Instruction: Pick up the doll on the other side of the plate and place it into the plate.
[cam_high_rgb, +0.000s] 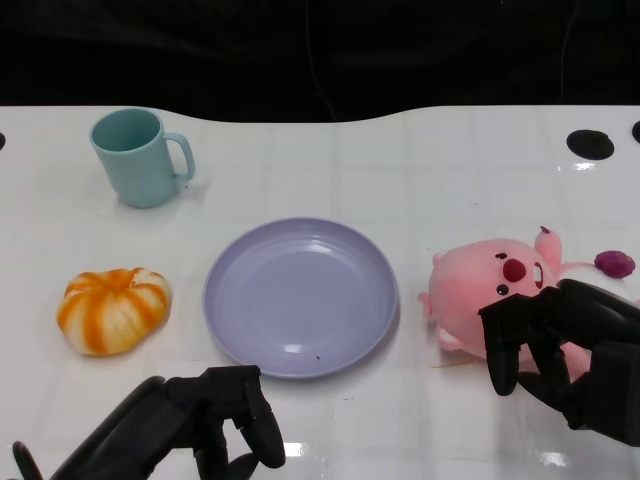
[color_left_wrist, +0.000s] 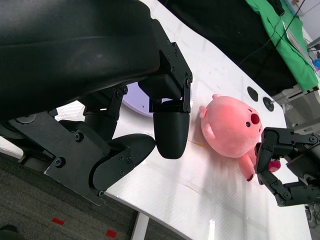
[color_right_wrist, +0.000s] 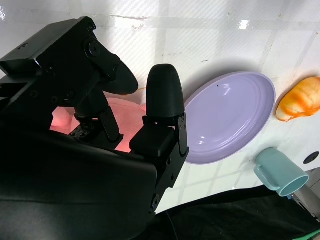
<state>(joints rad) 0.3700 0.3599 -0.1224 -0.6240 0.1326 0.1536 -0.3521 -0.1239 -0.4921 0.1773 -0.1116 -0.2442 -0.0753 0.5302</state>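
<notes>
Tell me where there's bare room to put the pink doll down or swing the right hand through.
The round lilac plate holds nothing. Bare white table runs behind it, from the teal mug across to the right. The strip between plate and pink plush doll is narrow, with the right hand over the doll. The orange pumpkin toy crowds the plate's left.

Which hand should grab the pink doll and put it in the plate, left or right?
Right. The right hand hangs over the pink doll, fingers shut, beside the plate. The left hand sits near the plate's front edge, away from the doll.
</notes>
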